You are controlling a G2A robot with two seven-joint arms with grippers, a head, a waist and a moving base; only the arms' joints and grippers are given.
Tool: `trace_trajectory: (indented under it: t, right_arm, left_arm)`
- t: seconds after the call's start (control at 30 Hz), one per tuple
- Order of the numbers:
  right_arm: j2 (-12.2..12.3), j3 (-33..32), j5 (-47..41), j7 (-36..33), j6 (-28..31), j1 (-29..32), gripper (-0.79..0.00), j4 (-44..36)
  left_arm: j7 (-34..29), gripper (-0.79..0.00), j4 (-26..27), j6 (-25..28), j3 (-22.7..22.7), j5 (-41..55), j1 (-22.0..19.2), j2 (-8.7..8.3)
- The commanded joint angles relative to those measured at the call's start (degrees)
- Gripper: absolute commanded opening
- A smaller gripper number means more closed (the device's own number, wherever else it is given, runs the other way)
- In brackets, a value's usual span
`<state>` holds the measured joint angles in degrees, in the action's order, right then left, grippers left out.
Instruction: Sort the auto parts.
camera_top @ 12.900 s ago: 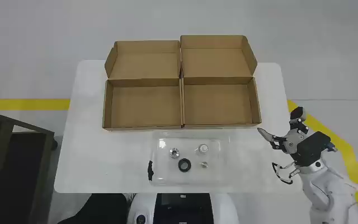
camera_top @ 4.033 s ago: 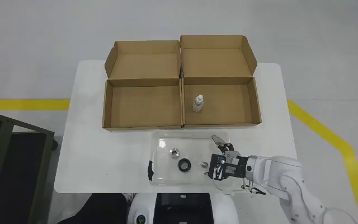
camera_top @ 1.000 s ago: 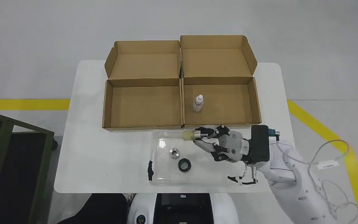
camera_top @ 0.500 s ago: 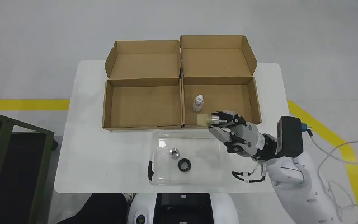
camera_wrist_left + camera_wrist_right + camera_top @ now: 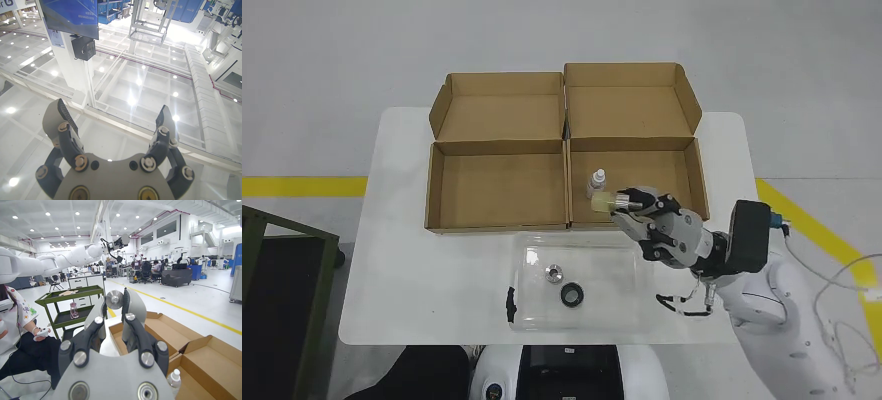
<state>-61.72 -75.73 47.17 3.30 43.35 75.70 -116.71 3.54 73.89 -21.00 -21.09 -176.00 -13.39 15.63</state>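
Observation:
My right gripper [image 5: 616, 204] is shut on a small cylindrical part [image 5: 602, 204] with a round silver end [image 5: 114, 299]. It hangs over the front left corner of the right cardboard box [image 5: 682, 190], just beside a small white bottle [image 5: 596, 182] that stands inside the box. The clear tray [image 5: 632, 300] in front of the boxes holds a silver fitting [image 5: 553, 270] and a black ring [image 5: 571, 295]. My left gripper [image 5: 111, 111] points up at the ceiling, open, with nothing between its fingers.
The left cardboard box [image 5: 497, 190] sits beside the right one, both with lids folded back. A black piece [image 5: 510, 303] lies at the tray's left edge. The white table [image 5: 392, 260] has bare room left and right of the tray.
Over the last second my right gripper carried the part from above the tray back to the right box's front left corner. Several seconds ago the part still lay in the tray.

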Motion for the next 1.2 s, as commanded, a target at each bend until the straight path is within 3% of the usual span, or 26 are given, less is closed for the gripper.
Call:
trace_trajectory:
  t: [0.0, 0.57, 1.17]
  right_arm:
    - [0.0, -0.1, 1.2, -1.1, -0.4, -0.2, -0.785, 0.9]
    - [0.5, -4.6, 10.4, -12.0, -9.0, -2.9, -0.785, 8.6]
    - [0.2, -0.4, 16.7, -18.7, -12.3, -8.4, -0.785, 18.7]
  left_arm:
    - [0.0, 0.000, 0.0, 0.0, 0.0, 0.0, 0.0, 0.00]
    - [0.0, 0.000, 0.0, 0.0, 0.0, 0.0, 0.0, 0.00]
    - [0.0, 0.000, 0.0, 0.0, 0.0, 0.0, 0.0, 0.00]
